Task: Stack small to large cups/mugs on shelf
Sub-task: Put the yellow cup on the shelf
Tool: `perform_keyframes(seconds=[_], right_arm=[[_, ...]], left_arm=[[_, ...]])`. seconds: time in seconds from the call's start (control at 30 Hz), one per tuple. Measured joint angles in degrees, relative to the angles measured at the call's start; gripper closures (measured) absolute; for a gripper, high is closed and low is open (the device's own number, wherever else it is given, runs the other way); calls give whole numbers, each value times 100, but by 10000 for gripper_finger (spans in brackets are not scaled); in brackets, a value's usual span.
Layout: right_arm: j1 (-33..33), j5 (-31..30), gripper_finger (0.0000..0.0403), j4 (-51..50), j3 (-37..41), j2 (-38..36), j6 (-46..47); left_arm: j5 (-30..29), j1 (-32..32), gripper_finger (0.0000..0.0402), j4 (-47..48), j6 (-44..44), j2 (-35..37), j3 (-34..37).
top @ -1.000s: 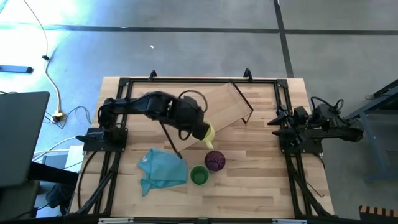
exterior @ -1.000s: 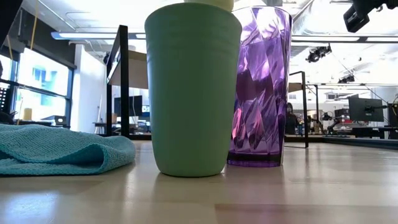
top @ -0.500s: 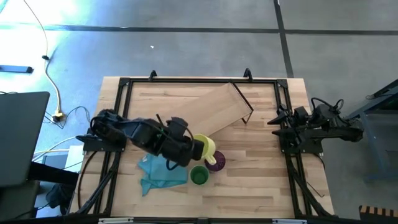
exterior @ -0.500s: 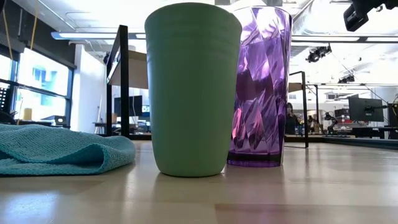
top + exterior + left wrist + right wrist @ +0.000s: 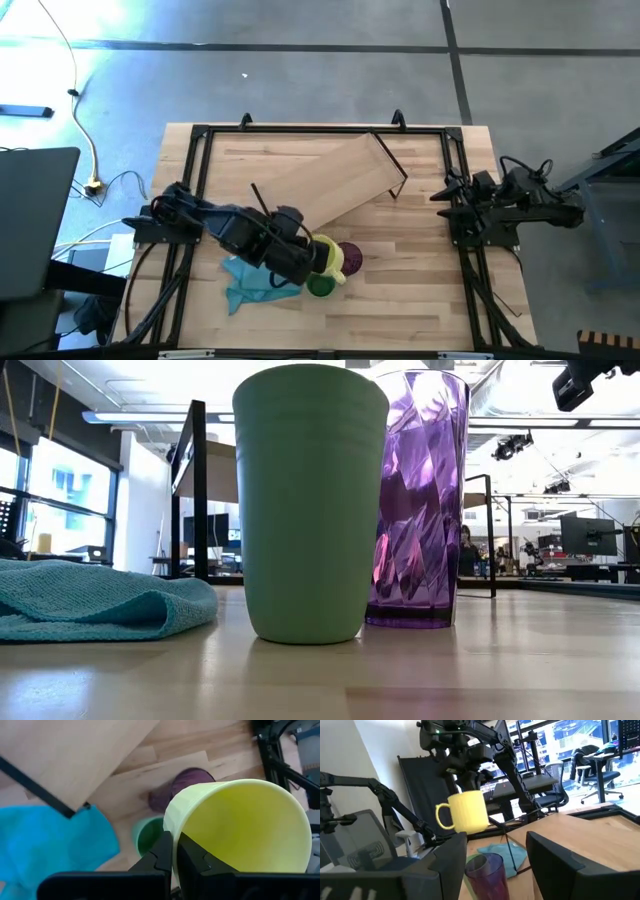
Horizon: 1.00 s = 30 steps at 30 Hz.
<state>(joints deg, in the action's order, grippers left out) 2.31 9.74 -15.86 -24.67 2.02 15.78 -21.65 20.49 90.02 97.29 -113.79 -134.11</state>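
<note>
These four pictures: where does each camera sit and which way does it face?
High view: above the table, looking straight down; both arms show, the left claw holding the yellow mug.
Low view: at tabletop height, looking level past the green cup and purple tumbler; part of the right arm shows at the top right.
Left wrist view: on the left arm, looking down past its shut fingers pinching the mug's rim.
Right wrist view: on the waiting right arm at the table's edge, facing across the table between its open fingers.
Shared: all four show the purple tumbler.
</note>
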Motion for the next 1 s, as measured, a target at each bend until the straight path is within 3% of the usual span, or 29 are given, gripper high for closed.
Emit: perform_keyframes(seconds=[0.3,0.4,0.7,0.87,1.0], right_arm=[[0,2,206,22,0,9,-125],[0,4,206,22,0,11,-127],[0,11,206,22,0,11,-132],[0,26,206,-7,0,11,-22],[0,39,206,-145,0,13,157]], left_arm=[[176,298,401,0,460,-99,-6],[176,365,401,-2,248,-103,-2],[-136,2,401,-1,-2000,-43,-4],[54,-398,401,-2,-3927,-42,-3],[192,-800,401,-2,-4766,11,-2]])
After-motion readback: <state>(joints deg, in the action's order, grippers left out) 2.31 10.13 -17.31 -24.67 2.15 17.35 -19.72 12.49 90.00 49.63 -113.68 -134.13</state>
